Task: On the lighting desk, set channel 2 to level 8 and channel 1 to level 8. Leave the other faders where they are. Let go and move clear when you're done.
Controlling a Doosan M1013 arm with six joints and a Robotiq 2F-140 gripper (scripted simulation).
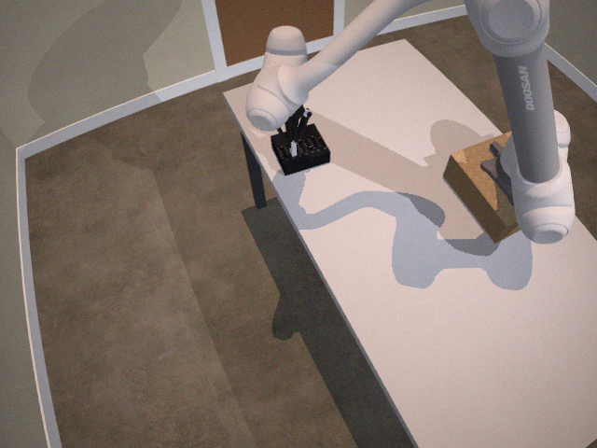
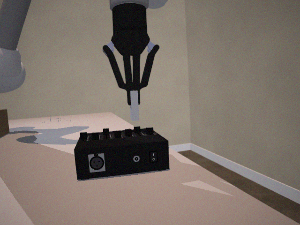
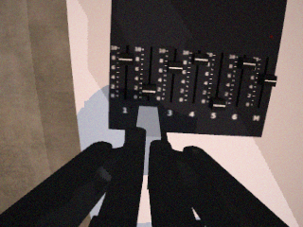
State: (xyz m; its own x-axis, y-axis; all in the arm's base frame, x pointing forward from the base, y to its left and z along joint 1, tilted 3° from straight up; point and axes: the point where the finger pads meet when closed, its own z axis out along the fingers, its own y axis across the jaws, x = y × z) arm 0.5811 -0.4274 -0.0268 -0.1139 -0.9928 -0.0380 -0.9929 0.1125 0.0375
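Note:
The lighting desk point(image 1: 299, 149) is a small black box near the table's far left corner, also in the exterior view point(image 2: 121, 154) and the wrist view point(image 3: 196, 57). It has several faders in a row. In the wrist view the channel 1 fader cap point(image 3: 125, 60) sits high in its slot and the channel 2 fader cap point(image 3: 150, 91) sits low. My gripper point(image 2: 134, 113) is shut with nothing in it. Its pale fingertip pads hang above the desk without touching it. In the wrist view the gripper's tip point(image 3: 147, 116) lies over the near end of the channel 2 slot.
A wooden block point(image 1: 481, 188) carries the arm's base at the table's right side. The table's left edge point(image 1: 250, 145) runs close beside the desk. The desk's rear panel with a socket point(image 2: 96, 162) and a switch point(image 2: 153, 156) faces the exterior view.

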